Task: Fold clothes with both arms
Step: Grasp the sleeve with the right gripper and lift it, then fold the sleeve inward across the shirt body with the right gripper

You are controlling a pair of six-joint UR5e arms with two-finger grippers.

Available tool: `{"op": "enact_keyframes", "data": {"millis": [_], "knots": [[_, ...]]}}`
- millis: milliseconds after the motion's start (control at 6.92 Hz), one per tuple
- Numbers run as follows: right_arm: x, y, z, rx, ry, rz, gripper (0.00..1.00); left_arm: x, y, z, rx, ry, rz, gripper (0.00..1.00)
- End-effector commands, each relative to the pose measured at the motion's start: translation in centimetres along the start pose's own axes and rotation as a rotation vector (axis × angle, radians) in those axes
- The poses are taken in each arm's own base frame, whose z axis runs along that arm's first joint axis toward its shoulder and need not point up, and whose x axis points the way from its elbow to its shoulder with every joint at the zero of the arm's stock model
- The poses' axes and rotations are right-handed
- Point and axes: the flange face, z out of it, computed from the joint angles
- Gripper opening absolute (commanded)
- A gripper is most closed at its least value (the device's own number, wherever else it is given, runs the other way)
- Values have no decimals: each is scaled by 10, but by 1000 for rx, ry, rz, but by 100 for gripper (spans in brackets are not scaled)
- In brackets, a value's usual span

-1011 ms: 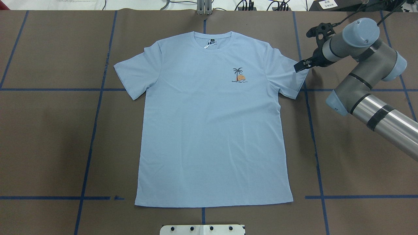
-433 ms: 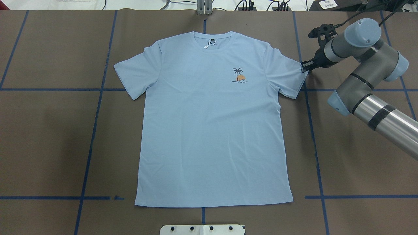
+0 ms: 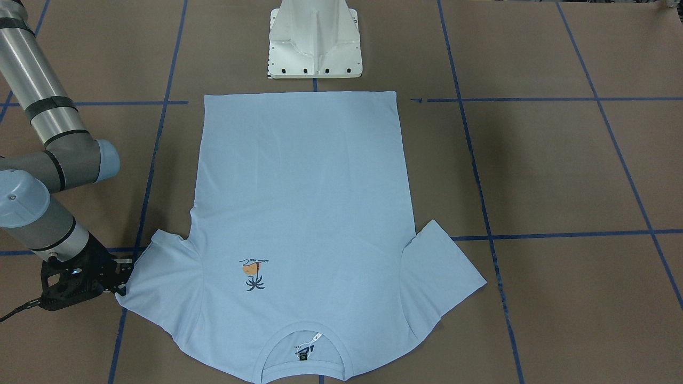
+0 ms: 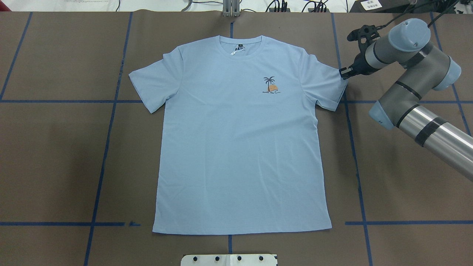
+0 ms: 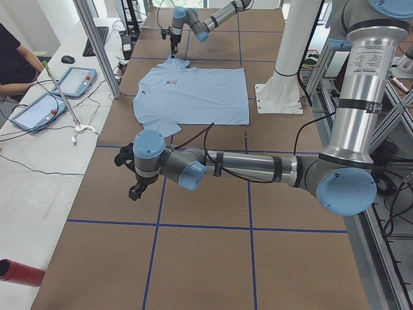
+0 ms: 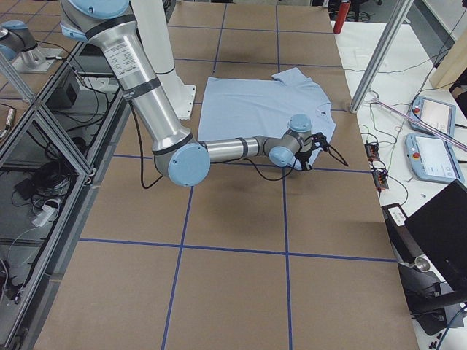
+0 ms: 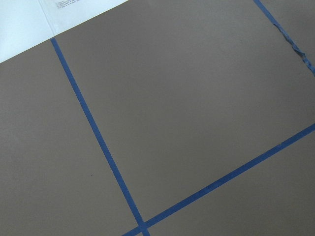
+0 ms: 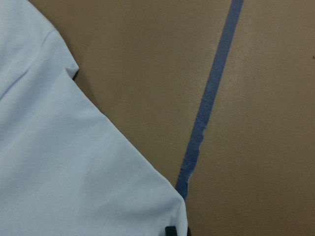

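The clothes are one pale blue T-shirt (image 4: 240,140) lying flat and face up, collar toward the far edge, with a small palm-tree print (image 4: 271,85) on the chest. It also shows in the front view (image 3: 299,202). My right gripper (image 4: 343,72) sits at the outer corner of the shirt's right-hand sleeve (image 4: 327,87), shut on the cloth edge. In the right wrist view the sleeve (image 8: 64,167) runs down to a black fingertip (image 8: 170,230). My left gripper (image 5: 133,181) hangs over bare table well away from the shirt; I cannot tell whether it is open or shut.
Blue tape lines (image 4: 107,122) grid the brown table cover. The white pedestal base (image 3: 315,40) stands behind the shirt's hem. A person (image 5: 13,61) sits at a side bench with tablets (image 5: 77,81). A red cylinder (image 5: 19,272) lies on that bench.
The right gripper stayed in place at the sleeve corner, and its fingers have just closed on it. The shirt body has not moved.
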Motion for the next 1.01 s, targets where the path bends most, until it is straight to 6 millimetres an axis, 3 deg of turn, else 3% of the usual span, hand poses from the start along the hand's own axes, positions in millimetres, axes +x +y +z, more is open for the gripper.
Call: {"op": "enact_keyframes", "data": {"millis": [0,144,289,433,578,722,867], "knots": [[-32,-12,-27,21,-88,-35,0,0,-3,-1,2,0,1,100],[-60,-24,-45,35,-147,-65,0,0,-4,-1,3,0,3,100],[-114,-29,-43,33,-197,-59,0,0,-3,0,2,0,1,100],[-184,-38,-34,54,-201,-12,0,0,-4,0,2,0,2,100],[-236,-48,-10,113,-131,0,0,0,-6,-1,4,0,3,100],[-272,-78,15,138,-59,22,0,1,-9,-2,7,-1,6,100],[-274,-87,26,134,-28,28,70,2,-11,-3,10,0,1,100]]}}
